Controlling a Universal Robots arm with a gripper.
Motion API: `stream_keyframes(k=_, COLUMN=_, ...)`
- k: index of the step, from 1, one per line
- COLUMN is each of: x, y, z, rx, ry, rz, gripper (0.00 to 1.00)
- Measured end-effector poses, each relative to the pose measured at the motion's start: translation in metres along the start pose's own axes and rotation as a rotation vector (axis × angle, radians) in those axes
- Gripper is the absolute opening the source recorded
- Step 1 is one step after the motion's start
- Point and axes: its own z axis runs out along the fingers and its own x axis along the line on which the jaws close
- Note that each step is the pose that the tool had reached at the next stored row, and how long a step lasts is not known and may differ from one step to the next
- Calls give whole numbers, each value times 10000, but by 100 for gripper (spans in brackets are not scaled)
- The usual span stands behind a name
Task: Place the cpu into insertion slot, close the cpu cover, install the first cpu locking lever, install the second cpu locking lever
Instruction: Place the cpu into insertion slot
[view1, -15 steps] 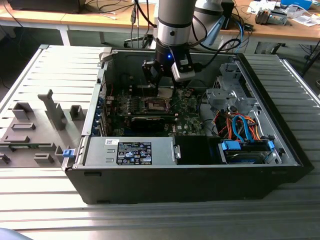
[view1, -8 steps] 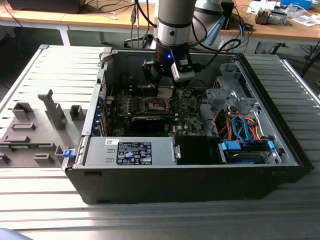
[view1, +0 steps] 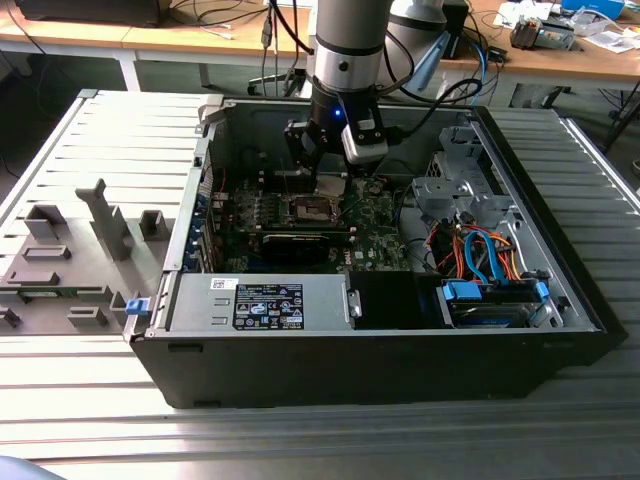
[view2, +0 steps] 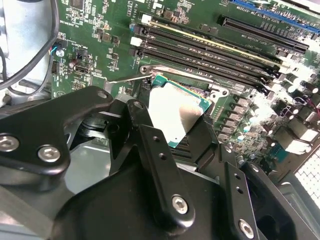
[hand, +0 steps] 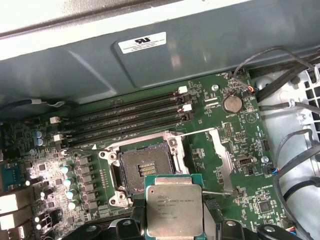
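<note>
CPU: clamped in gripper, held flat w/ metal top up, above motherboard; not seated.
Jaws: closed onto 2 opposite CPU edges; other 2 edges free.
Insertion slot: open, dark centre w/ silver rim. In first wrist view CPU overlaps the slot's near rim; rest of the slot is uncovered.
CPU cover: swung open, off to one side of the slot, clear of the opening.
Memory slots: long parallel rows just beside the slot, along one rim; tight on that side.
Case wall: grey sheet metal beyond the memory slots.
Arm: reaches down into open PC case from above.
Room, exterior view: drive cage well apart on the exterior view's right. Long black card lies near the slot's front edge. Open gaps either side of the wrist.
</note>
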Motion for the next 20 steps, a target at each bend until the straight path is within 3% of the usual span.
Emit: stream_keyframes(k=20, x=0, y=0, z=0, rx=48, ry=-24, rz=439, gripper=54)
